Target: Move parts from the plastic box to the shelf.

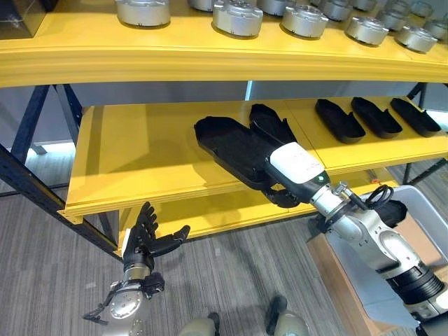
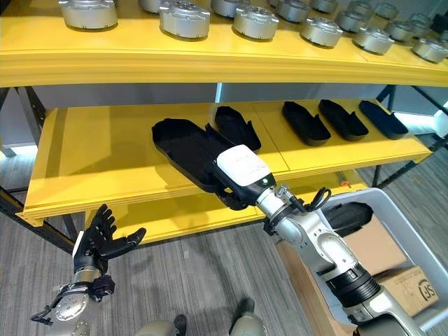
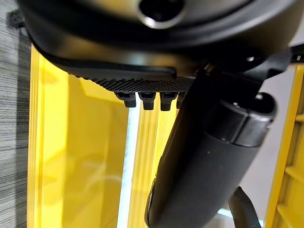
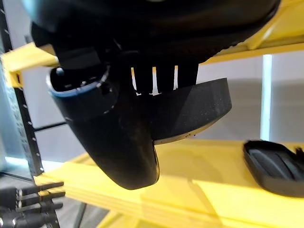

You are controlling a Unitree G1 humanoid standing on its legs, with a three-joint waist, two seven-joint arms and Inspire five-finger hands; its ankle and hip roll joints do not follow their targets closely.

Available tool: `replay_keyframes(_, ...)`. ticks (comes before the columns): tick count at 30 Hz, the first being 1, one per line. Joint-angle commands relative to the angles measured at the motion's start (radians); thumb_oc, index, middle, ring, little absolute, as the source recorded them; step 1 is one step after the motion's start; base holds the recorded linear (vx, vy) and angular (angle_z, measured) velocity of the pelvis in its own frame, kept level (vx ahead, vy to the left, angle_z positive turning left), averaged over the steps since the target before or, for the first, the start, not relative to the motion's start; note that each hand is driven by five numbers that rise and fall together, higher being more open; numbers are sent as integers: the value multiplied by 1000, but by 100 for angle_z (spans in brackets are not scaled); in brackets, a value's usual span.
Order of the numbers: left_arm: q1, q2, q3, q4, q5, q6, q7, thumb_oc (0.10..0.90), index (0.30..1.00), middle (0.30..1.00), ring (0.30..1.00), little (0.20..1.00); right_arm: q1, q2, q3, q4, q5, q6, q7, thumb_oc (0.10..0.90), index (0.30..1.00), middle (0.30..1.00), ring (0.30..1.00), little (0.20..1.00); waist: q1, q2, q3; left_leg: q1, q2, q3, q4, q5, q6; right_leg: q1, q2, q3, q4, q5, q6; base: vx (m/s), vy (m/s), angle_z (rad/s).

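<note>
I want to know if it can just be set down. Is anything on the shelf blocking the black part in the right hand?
Nothing visible blocks it. The right hand holds the black part at the middle shelf, bare to its left; another black part lies close behind.

The right hand [image 1: 283, 183] covers the near end of the black tray [image 1: 227, 147] at the edge of the middle shelf [image 1: 133, 150], and its fingertips go over the rim of that end, out of sight. A second black part [image 1: 269, 124] behind it is partly hidden by the tray. On the top shelf [image 1: 210, 52], the round metal parts [image 1: 236, 17] are cut off by the upper edge. The grey plastic box [image 2: 402, 231] runs past the right edge, and a dark part [image 2: 350, 215] inside is half hidden by the arm.
</note>
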Motion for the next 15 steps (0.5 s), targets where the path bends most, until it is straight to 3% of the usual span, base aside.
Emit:
replay_keyframes(1,-23,41,-18,-153,-8,-92,-14,900,1000,1000,1000,1000,-195,46,-90,-20,78,-10,-93,400,300,300,300,300,-11,10,-98,28,135,48,-3,-90,-53,-68,6,17,89,-29,22,40,-138,-3)
replay_keyframes(12,-15,59,-31,-186,-26,-100,-8,900,1000,1000,1000,1000,-276,38,-62,-8,101,-17,-101,400,300,300,300,300,14,27,-93,7,204,-2,-12,-70,-94,-78,80,-4,149,-119,-15,53,-163,9)
replay_keyframes(15,0,53,-23,-179,-46,-103,-4,900,1000,1000,1000,1000,-312,21,-49,-18,110,-24,-109,400,300,300,300,300,35,29,-89,-22,226,-29,7,-54,-113,-66,114,-18,145,-158,-44,47,-206,24)
